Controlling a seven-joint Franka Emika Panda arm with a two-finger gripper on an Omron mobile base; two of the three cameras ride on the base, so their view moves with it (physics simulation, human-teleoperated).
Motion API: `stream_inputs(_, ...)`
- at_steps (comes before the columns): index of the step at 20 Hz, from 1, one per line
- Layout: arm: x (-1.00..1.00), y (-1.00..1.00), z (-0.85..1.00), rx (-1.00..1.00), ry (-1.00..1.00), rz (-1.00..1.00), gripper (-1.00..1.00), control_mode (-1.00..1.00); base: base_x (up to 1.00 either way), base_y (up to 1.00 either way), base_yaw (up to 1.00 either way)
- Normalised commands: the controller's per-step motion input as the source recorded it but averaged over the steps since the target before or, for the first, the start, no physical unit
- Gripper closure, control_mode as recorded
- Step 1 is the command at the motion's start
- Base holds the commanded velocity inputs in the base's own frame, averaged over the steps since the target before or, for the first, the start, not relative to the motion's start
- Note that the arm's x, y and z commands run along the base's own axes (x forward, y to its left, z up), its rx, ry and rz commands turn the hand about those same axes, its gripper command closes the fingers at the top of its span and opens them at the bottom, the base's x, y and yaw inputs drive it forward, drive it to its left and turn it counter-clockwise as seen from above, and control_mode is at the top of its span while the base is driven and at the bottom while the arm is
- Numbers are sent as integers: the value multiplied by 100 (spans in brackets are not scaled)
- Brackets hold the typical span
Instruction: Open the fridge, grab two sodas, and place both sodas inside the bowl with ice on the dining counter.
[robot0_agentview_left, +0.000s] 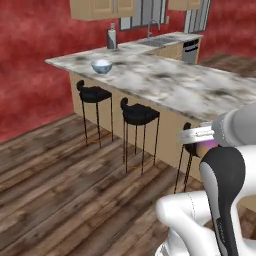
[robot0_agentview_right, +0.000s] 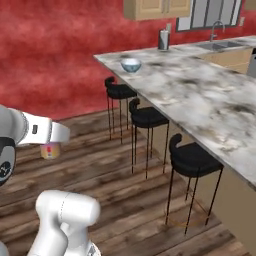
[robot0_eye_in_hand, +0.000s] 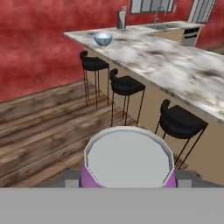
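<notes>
Tool (robot0_eye_in_hand: 127, 181) pinching the purple soda can (robot0_eye_in_hand: 127, 159), well apart from the bowl (robot0_eye_in_hand: 103, 39) on the marbled surface (robot0_eye_in_hand: 175, 65).

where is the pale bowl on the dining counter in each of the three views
Left base view: the bowl sits upper left, near the counter's far left corner.
Right base view: the bowl sits at top centre, by that same corner.
Hand view: the bowl sits at the top, left of centre.
Shared landmark: the grey canister stands behind the bowl, beside the sink, in all three.
</notes>
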Motion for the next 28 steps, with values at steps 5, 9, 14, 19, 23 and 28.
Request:
stream_inputs(5, 0, 0, 0, 0, 0, 0, 100, 100, 76, 100, -32)
stream_inputs(9, 0, 0, 0, 0, 0, 0, 100, 100, 78, 100, -33)
stream_inputs(14, 0, 0, 0, 0, 0, 0, 100, 100, 75, 100, -34)
stream_inputs(19, 0, 0, 0, 0, 0, 0, 100, 100, 70, 100, -34)
stream_inputs(23, 0, 0, 0, 0, 0, 0, 100, 100, 69, 100, -34)
stream_inputs(28, 0, 0, 0, 0, 0, 0, 100, 100, 67, 100, -34)
